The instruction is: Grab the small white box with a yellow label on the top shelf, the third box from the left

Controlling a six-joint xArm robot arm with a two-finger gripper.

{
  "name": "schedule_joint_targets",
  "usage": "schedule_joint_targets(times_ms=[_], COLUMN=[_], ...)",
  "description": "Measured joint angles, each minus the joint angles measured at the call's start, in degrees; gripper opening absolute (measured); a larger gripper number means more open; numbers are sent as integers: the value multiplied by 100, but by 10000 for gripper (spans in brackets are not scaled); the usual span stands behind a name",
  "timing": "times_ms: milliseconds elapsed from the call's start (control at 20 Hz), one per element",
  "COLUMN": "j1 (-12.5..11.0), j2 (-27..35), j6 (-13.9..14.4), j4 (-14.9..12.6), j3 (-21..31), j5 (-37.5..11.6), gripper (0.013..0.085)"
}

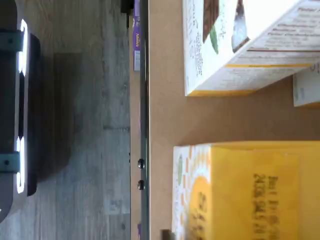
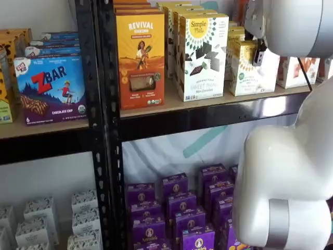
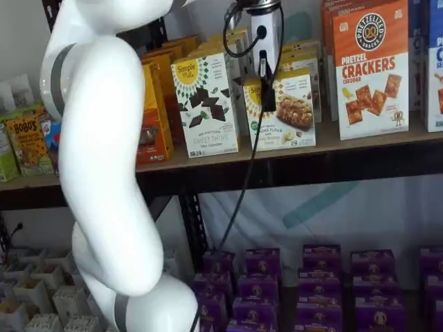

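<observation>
White robot arm (image 3: 104, 173) fronts "Simple Mills" small white box (image 3: 287, 114).

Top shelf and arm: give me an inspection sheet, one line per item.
Surface: the top shelf, tan board on a black beam.
Job's things: the small white box upright near the front edge.
Clutter: a chocolate-squares box beside it; a crackers box on its other side.
Grippers: the gripper in front of the small white box; finger gap not visible.
Cables: a black cable hangs down.
Surroundings: purple boxes below.
</observation>
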Motion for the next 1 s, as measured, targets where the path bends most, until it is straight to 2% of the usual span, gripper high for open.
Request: schedule_joint_targets(times_ms=[200, 300, 350, 400, 750, 1000], j1=[-14, -29, -32, -37, -55, -105], j2=[-40, -56, -63, -69, -93, -88], j6=[-18, -32, -37, -41, -60, -83], j4=[10, 32, 37, 41, 56, 141], j3=[61, 86, 97, 108, 145, 69], j5=[-69, -94, -105, -117, -140, 27], gripper=[490, 410, 410, 370, 370, 370])
